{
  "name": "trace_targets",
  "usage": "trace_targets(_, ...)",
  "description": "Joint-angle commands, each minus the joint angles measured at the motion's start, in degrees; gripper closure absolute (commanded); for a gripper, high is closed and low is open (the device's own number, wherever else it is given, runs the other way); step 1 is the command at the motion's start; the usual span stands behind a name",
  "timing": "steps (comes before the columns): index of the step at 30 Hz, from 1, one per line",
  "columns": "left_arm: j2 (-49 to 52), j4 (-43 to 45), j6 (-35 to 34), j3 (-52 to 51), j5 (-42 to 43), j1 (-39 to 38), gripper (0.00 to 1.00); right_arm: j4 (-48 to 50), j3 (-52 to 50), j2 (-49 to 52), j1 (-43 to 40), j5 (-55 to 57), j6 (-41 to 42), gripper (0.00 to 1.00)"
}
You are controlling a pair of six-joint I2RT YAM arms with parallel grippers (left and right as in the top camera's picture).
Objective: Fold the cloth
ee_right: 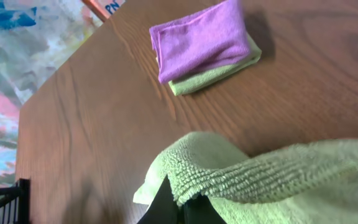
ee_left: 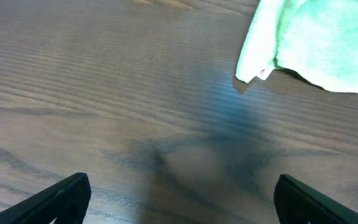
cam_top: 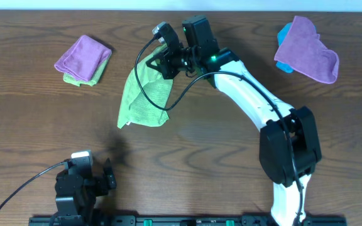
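The lime-green cloth [cam_top: 144,95] lies crumpled on the wooden table, left of centre at the back. Its far edge is lifted. My right gripper [cam_top: 160,63] is shut on that upper edge; in the right wrist view the dark jaws [ee_right: 182,208] pinch the cloth [ee_right: 278,180], which drapes over them. The left wrist view shows the cloth's near corner [ee_left: 309,43] with a small white tag [ee_left: 263,73]. My left gripper [ee_left: 182,183] is open and empty, low over bare table near the front left [cam_top: 109,176], well apart from the cloth.
A folded purple cloth [cam_top: 83,53] lies on a folded green one [cam_top: 79,78] at the back left, and both show in the right wrist view [ee_right: 201,37]. Another purple cloth [cam_top: 308,50] covers a small blue cloth [cam_top: 284,31] at the back right. The table's edge [ee_right: 55,81] is beyond them.
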Motion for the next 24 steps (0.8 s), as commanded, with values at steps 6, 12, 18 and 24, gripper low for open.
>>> trace_targets(6, -0.37, -0.87, -0.44, -1.62, -0.42, -0.26, 0.04, -2.19, 6.36, -1.42, -0.81, 0.85, 0.68, 0.99)
trace_targets(12, -0.37, 0.24, -0.42, -1.62, -0.42, -0.26, 0.05, -19.61, 17.62, -2.56, -5.62, 1.49, -5.14, 0.99)
trace_targets(18, -0.37, 4.5, -0.42, -1.62, -0.42, -0.26, 0.05, -36.22, 20.65, -5.75, -8.5, 1.62, -14.47, 0.99)
trace_targets(24, -0.37, 7.1, -0.44, -1.62, -0.39, -0.26, 0.05, -45.22, 20.63, -8.81, -9.86, 7.26, -19.3, 0.99)
